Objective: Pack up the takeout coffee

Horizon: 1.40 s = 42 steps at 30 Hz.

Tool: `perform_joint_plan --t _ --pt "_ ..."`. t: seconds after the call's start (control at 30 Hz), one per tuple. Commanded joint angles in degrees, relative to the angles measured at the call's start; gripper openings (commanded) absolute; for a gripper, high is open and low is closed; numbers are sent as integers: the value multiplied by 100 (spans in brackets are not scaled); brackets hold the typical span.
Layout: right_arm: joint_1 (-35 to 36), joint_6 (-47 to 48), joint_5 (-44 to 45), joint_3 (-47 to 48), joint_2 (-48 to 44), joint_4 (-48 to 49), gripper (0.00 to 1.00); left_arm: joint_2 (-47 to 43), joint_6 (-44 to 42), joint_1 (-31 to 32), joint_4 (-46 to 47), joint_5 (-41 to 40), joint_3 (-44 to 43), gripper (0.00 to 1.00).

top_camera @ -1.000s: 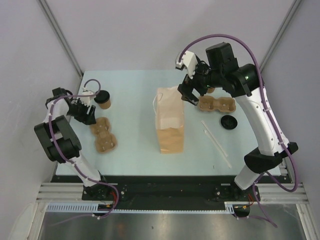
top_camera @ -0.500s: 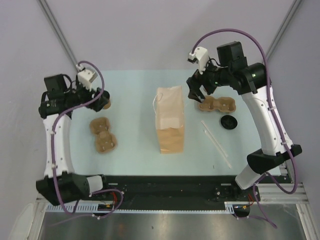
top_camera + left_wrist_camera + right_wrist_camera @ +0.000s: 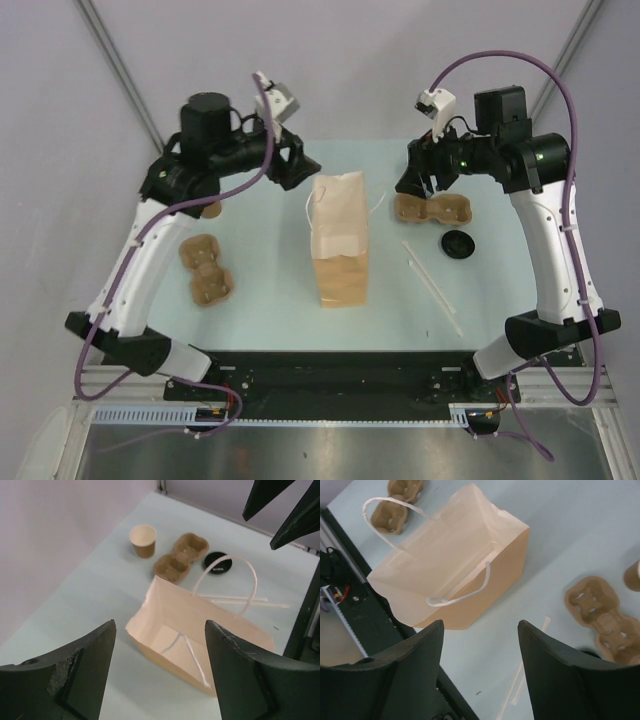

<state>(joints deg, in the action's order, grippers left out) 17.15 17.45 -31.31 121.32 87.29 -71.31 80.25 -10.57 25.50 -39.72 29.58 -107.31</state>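
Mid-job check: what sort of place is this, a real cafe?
Probably a lab test cell, not a cafe: plain panel walls on metal framing, a pale table edged by a mounting rail, and staged props such as the paper bag and a cup carrier.

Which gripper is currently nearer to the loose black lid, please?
Right. The right gripper hovers by the carrier beside the black lid; the left gripper is beyond the paper bag.

The pale table (image 3: 265, 312) carries an open bag (image 3: 340, 245) standing mid-table and a carrier (image 3: 206, 271) to its left. On the right lie a second carrier (image 3: 432, 209), a lidless cup (image 3: 143, 541), a black lid (image 3: 458, 243) and two thin white sticks (image 3: 432, 287).
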Motion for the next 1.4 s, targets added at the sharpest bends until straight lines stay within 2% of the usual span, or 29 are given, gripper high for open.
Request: perform_joint_plan --t 0.0,0.27,0.53,0.73,0.9,1.03,1.1,1.17,1.23,1.27,1.3,1.37 --pt "-89 -304 -788 -56 131 65 65 447 -94 595 -606 -690 -317 76" --pt "-115 -462 -1140 -126 306 100 64 1054 -358 852 -1318 -1209 -1011 64" --pt "-150 -725 -1535 -152 438 179 63 1081 -551 852 -1766 -1051 -1135 52" --pt "-159 -805 -1633 -284 465 214 60 1045 -552 852 -1890 -840 -1126 54" --pt "-150 -814 -1685 -328 526 214 50 1124 -569 852 -2004 -831 -1126 49" --pt "-142 -822 -1703 -398 570 214 36 1125 -587 852 -2065 -901 -1100 42" --pt "-141 -822 -1694 -425 579 205 34 1116 -622 852 -2109 -910 -1065 36" --pt "-141 -822 -1677 -433 588 214 27 1098 -631 852 -2136 -954 -1038 28" --pt "-141 -814 -1615 -451 588 205 20 1046 -631 860 -2145 -972 -959 24" --pt "-150 -814 -1598 -477 588 205 16 1011 -631 852 -2127 -972 -924 21" --pt "-142 -814 -1563 -521 570 205 7 976 -631 852 -2118 -989 -837 19" --pt "-133 -814 -1527 -565 553 196 0 853 -613 843 -2040 -1051 -748 10"
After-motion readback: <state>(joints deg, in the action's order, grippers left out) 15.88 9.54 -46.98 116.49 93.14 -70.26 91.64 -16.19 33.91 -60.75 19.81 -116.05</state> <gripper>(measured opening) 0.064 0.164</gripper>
